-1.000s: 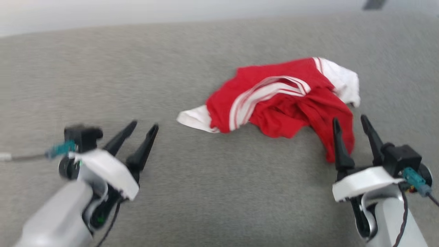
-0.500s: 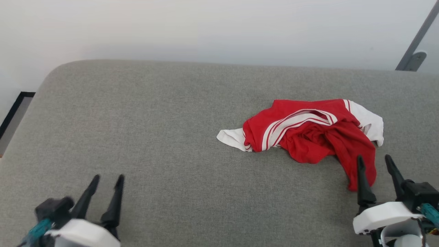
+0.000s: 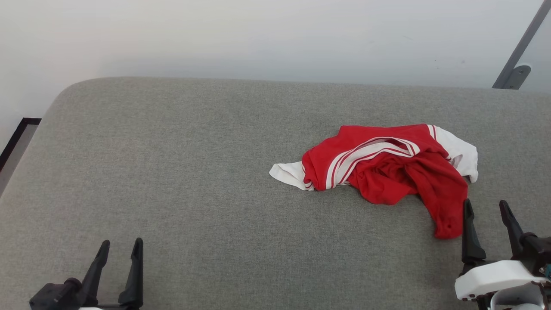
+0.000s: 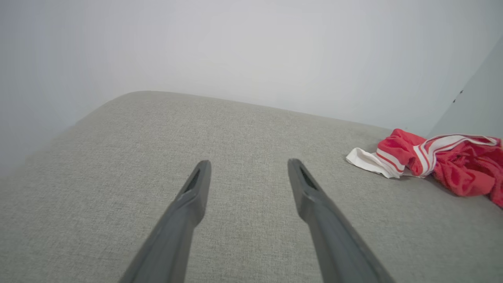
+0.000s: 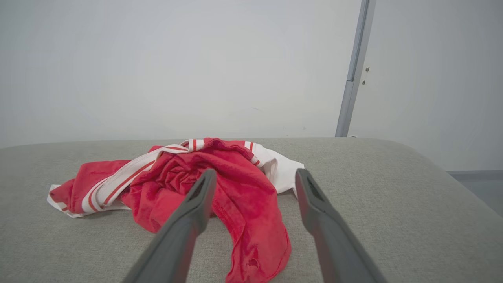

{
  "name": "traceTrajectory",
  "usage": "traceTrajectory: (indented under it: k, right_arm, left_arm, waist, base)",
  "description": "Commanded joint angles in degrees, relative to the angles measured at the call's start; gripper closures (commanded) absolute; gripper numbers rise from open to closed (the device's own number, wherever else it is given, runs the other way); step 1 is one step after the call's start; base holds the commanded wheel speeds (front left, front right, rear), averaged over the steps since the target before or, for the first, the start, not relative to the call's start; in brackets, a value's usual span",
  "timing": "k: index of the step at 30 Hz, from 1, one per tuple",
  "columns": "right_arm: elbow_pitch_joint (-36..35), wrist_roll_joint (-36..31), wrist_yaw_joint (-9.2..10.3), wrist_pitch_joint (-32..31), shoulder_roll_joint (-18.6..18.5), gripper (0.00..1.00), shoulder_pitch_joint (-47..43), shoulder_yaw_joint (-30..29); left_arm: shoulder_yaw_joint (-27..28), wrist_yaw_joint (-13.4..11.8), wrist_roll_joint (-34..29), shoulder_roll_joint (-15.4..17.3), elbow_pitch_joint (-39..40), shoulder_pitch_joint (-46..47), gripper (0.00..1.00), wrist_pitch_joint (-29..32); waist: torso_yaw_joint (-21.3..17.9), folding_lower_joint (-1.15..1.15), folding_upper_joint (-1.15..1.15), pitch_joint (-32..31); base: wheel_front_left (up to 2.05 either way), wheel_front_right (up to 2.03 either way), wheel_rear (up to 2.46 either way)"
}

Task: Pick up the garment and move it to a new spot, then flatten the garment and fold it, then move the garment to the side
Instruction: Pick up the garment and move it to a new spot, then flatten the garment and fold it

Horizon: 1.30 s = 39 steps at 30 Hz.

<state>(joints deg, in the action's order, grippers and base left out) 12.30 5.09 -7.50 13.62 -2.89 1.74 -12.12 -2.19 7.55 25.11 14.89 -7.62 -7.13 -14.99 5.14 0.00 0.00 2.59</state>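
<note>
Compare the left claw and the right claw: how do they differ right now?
The left claw hovers over bare grey cushion, far from the garment; the right claw sits right beside its red lower end. The left claw's wrist view has the garment off to one side; the right claw's fingers frame it. Both are open and empty.

There is 1 red shirt [image 3: 387,172], with 2 white sleeves [image 3: 462,155] showing on it. It lies on 1 grey cushion [image 3: 193,163]. There are 2 grippers, 1 left gripper [image 3: 122,242] and 1 right gripper [image 3: 485,202], and each has 2 dark fingers [image 3: 470,241], which makes 4 fingers in all. Behind the cushion stands 1 pale wall [image 3: 258,38], and 1 grey metal strip [image 3: 519,47] runs up it at the right.
</note>
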Motion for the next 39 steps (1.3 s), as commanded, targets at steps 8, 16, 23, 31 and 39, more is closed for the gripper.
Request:
traceTrajectory:
  k: [8, 16, 23, 31, 39]
  right_arm:
    - [-0.64, -1.36, 0.02, -1.76, -0.05, 0.00, 1.24, -0.22]
    - [-2.53, -3.67, 0.02, -9.74, -5.80, 0.00, 5.56, 1.63]
    - [-4.30, -2.25, 0.02, -20.33, -15.60, 0.00, 11.04, 5.53]
    - [-4.59, 3.77, 0.02, -34.04, -29.30, 0.00, 17.73, 15.78]
    - [-1.59, 10.38, 0.02, -38.82, -38.27, 0.00, 24.73, 27.91]
  left_arm:
    - [-0.05, -0.12, 0.14, -0.62, 0.73, 0.39, 0.00, -0.26]
    - [-2.12, -0.12, 1.51, -1.44, 0.69, 3.37, 0.00, -0.27]
    - [-4.94, -0.12, 2.25, -1.76, -0.60, 6.22, 0.00, -0.27]
    - [-8.03, -0.12, 3.77, -1.37, -1.35, 9.61, 0.00, -0.27]
    - [-10.28, -0.12, 5.24, -0.74, -2.06, 12.78, 0.00, -0.27]
  waist:
    - [-0.27, 0.00, 0.00, 1.26]
    - [0.41, 0.00, 0.00, 5.92]
    - [1.12, 0.00, 0.00, 8.99]
    - [2.46, 0.00, 0.00, 12.52]
    - [4.27, 0.00, 0.00, 15.96]
  base:
    - [0.00, 0.00, 0.00]
    - [0.00, 0.00, 0.00]
    - [0.00, 0.00, 0.00]
    - [0.00, 0.00, 0.00]
    - [0.00, 0.00, 0.00]
